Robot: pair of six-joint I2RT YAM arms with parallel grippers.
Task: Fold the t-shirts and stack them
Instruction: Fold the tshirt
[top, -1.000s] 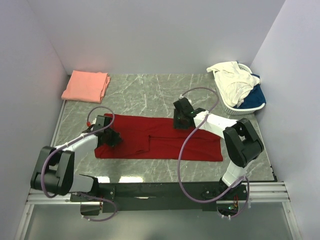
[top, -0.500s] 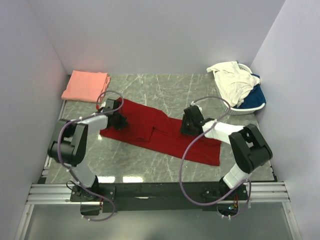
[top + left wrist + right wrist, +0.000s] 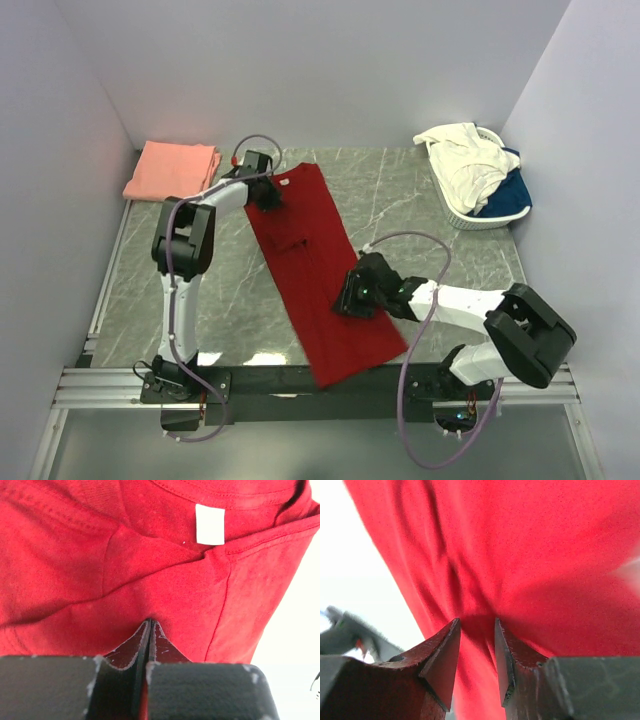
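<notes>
The deep red t-shirt (image 3: 310,260) lies folded into a long strip, running diagonally from the back centre of the table to its front edge. Its white neck label (image 3: 210,524) shows at the far end. My left gripper (image 3: 268,197) is shut on the cloth beside the collar; in the left wrist view its jaws (image 3: 150,622) meet on red fabric (image 3: 150,555). My right gripper (image 3: 348,298) sits on the strip's lower half. Its jaws (image 3: 476,622) stand a little apart with red cloth (image 3: 545,555) lying under and between them.
A folded salmon pink t-shirt (image 3: 172,170) lies at the back left corner. A white slatted basket (image 3: 470,215) at the back right holds cream-white (image 3: 462,160) and blue (image 3: 510,190) shirts. The strip's near end (image 3: 340,368) reaches over the black front rail.
The red shirt has swung from lying crosswise to lying diagonally front to back. My left gripper carried its end to the back centre; my right gripper drew the other part toward the front.
</notes>
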